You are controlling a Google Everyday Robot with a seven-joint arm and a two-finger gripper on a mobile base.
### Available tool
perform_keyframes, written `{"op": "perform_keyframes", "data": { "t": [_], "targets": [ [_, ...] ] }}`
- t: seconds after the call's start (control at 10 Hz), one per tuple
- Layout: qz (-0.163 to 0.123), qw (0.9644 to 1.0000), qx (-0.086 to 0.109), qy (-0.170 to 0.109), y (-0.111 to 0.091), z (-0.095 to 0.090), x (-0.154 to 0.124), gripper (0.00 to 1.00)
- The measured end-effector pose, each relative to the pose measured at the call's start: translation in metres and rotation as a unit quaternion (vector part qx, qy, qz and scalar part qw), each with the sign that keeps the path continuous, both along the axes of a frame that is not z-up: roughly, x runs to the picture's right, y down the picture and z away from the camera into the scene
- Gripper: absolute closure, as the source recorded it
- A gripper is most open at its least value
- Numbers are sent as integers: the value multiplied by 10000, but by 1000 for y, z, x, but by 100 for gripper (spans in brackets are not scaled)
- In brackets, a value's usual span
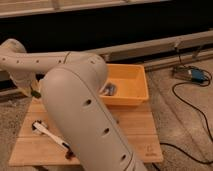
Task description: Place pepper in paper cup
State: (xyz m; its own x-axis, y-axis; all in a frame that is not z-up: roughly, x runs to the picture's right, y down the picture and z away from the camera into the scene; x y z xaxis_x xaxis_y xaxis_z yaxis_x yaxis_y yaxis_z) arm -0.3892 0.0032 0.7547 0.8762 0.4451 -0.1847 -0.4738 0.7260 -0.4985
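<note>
My arm fills the middle of the camera view. It reaches up to the far left and bends down to the gripper [33, 91], which is high above the back left corner of the wooden board [135, 131]. A small dark greenish bit [36, 93] shows at the gripper; I cannot tell whether it is the pepper. No white paper cup is in view; my arm hides much of the board.
A yellow bin [136, 82] stands at the back of the board with a grey metallic object [109, 90] inside. A white long-handled tool [47, 132] lies on the board's left. Cables [192, 107] and a blue device [198, 75] lie on the floor at the right.
</note>
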Motion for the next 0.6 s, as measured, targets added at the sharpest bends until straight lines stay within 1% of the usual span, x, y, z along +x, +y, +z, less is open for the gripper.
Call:
{"op": "perform_keyframes", "data": {
  "t": [0.1,0.2,0.4,0.5,0.6],
  "targets": [
    [-10,10000,18,6,1,0,-2,98],
    [-3,9998,158,97,0,4,-1,98],
    [75,9976,631,276,-10,23,9,98],
    [198,9955,854,348,-14,32,17,98],
    [351,9934,1007,425,-16,39,28,98]
  ]
}}
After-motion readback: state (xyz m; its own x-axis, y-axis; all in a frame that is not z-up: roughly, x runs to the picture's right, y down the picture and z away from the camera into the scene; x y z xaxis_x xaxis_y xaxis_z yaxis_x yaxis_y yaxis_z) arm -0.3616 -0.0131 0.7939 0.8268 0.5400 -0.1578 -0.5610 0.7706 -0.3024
